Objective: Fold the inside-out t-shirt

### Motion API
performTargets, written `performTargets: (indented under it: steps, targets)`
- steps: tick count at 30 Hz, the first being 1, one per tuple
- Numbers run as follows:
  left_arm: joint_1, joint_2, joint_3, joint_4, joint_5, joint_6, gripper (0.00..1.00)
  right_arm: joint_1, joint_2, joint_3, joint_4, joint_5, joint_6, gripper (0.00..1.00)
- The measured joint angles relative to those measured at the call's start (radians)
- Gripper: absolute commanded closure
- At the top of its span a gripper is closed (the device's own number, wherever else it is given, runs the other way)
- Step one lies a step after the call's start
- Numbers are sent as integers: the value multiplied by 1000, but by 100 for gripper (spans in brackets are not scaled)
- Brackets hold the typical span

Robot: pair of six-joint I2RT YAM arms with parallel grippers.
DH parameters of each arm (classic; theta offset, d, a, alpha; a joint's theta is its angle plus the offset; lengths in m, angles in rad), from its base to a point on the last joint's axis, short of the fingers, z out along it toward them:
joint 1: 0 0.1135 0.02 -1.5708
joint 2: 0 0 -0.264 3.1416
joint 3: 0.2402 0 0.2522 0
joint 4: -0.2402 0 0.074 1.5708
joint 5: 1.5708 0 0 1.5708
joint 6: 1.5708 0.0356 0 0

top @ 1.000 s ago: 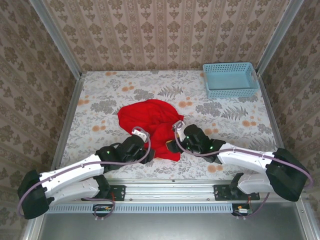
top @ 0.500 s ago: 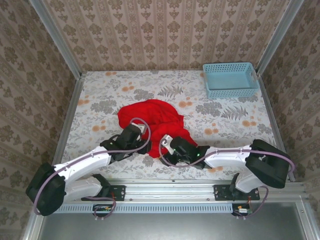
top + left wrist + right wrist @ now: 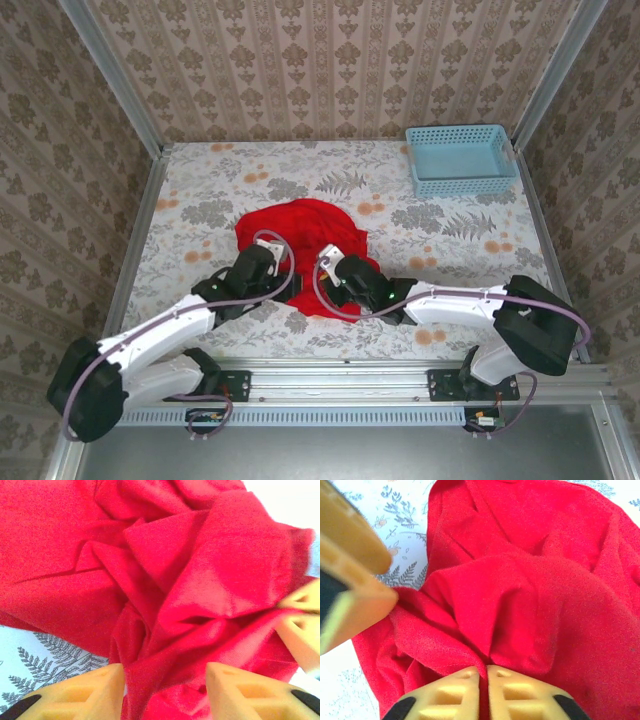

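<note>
Your right tool (image 3: 483, 676) pinches the shirt (image 3: 530, 595); close the spread left tool (image 3: 165, 679) on the cloth it straddles, then lift both.

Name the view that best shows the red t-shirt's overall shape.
Top external: the whole t-shirt lies as a crumpled heap on the table. The left wrist view gives close folds between the parted fingers of the left gripper; the right wrist view, folds pinched in the shut right gripper.

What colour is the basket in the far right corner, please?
The basket is light blue, clearest in the top external view.
</note>
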Motion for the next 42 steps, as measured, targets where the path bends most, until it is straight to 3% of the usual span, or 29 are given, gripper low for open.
performTargets:
  steps: [5,10,21,27,33,42]
  targets:
    - [-126,-106,0,-43,-59,3,57,-26,0,15,-8,-59,25,91]
    - [-213,-67,-5,-8,-74,-2,60,-35,0,39,-7,-135,60,92]
    - [-118,145,-4,59,-122,-55,60,-35,-1,44,-6,-183,112,92]
    - [-93,221,24,91,-113,-72,51,-35,-5,42,13,-187,135,92]
    - [-82,238,32,104,-106,-85,74,-37,-6,35,21,-176,153,93]
    - [-148,168,43,40,-132,-84,86,-66,-6,36,-5,-114,180,88]
